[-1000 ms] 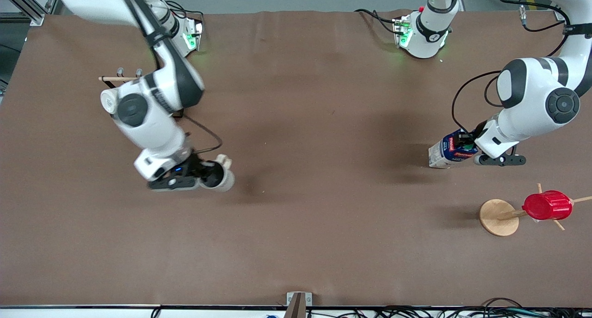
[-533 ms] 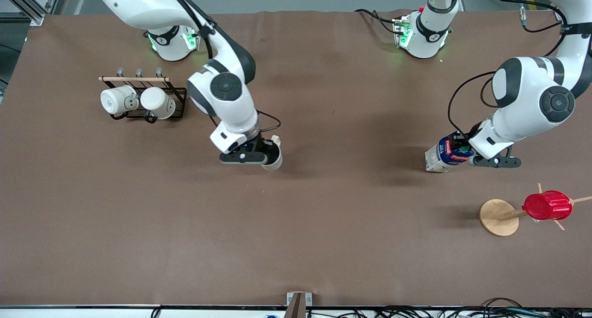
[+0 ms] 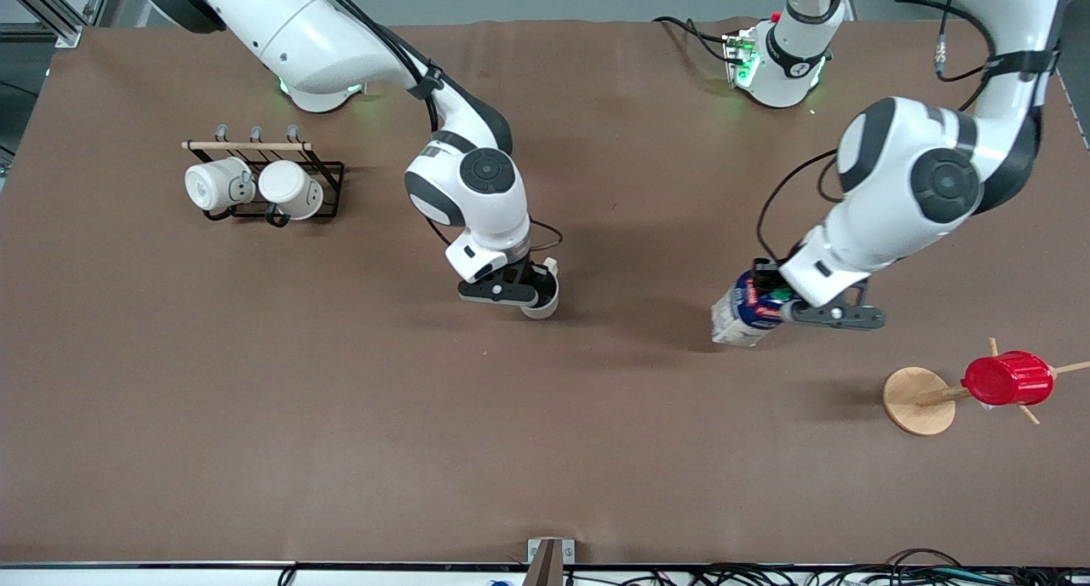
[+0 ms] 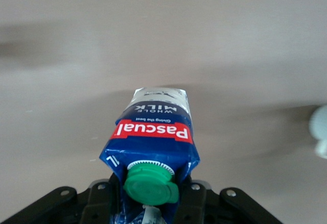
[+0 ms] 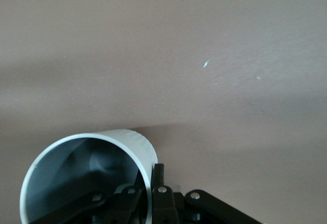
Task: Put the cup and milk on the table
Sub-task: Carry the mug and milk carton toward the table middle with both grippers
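left gripper (image 3: pixel 788 312) clamped, aloft; right gripper (image 3: pixel 532 292) clamped, aloft

You are looking at three mugs — one cup (image 3: pixel 542 301) and two white mugs (image 3: pixel 254 187) — one milk (image 3: pixel 748 311), and one red cup (image 3: pixel 1007 378).

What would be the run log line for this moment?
left gripper: holds milk over table | right gripper: holds cup over table

right gripper (image 3: pixel 535 298) carrying the cream-beige ceramic mug (image 3: pixel 543 297) has swung from the frame's lower left toward its centre | left gripper (image 3: pixel 788 312) with the blue-topped white milk carton (image 3: pixel 744 314) has shifted from the right edge toward centre and slightly lower
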You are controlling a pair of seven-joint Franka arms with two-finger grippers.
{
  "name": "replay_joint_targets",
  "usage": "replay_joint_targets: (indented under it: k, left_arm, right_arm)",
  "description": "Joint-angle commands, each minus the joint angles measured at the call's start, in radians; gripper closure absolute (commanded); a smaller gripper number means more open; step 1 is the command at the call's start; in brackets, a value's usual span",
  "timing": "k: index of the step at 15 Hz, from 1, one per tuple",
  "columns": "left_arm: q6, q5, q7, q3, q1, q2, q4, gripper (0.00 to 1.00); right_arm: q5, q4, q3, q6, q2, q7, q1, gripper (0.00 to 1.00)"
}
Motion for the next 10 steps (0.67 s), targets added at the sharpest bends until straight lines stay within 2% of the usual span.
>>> replay_joint_targets:
  k: [1,2,3,4,5,7,10]
  left_arm:
    - [-0.042,0.02,-0.11,0.0,-0.099,0.08,0.129,0.8]
    - [-0.047,0.019,-0.141,0.0,-0.135,0.091,0.141,0.8]
    - [-0.053,0.019,-0.171,0.0,-0.163,0.097,0.153,0.8]
    - [-0.055,0.019,-0.21,0.0,-0.192,0.114,0.166,0.8]
    - [-0.055,0.019,-0.259,0.001,-0.231,0.129,0.179,0.8]
    - [-0.055,0.033,-0.325,0.003,-0.278,0.157,0.195,0.8]
    - [-0.055,0.097,-0.411,0.0,-0.329,0.192,0.203,0.8]
  right_arm:
    - [-0.048,0.023,0.009,-0.003,0.021,0.051,0.008,0.81]
    - [-0.051,0.023,0.009,-0.003,0.021,0.06,0.008,0.62]
    - [-0.051,0.023,0.009,-0.003,0.021,0.062,0.008,0.39]
    - [-0.054,0.023,0.009,-0.005,0.018,0.062,0.007,0.11]
    - [-0.057,0.023,0.009,-0.009,0.012,0.062,0.002,0.0]
    - [-0.051,0.022,0.01,-0.025,-0.01,0.056,-0.006,0.0]
    - [-0.046,0.013,0.018,-0.151,-0.135,0.044,-0.065,0.0]
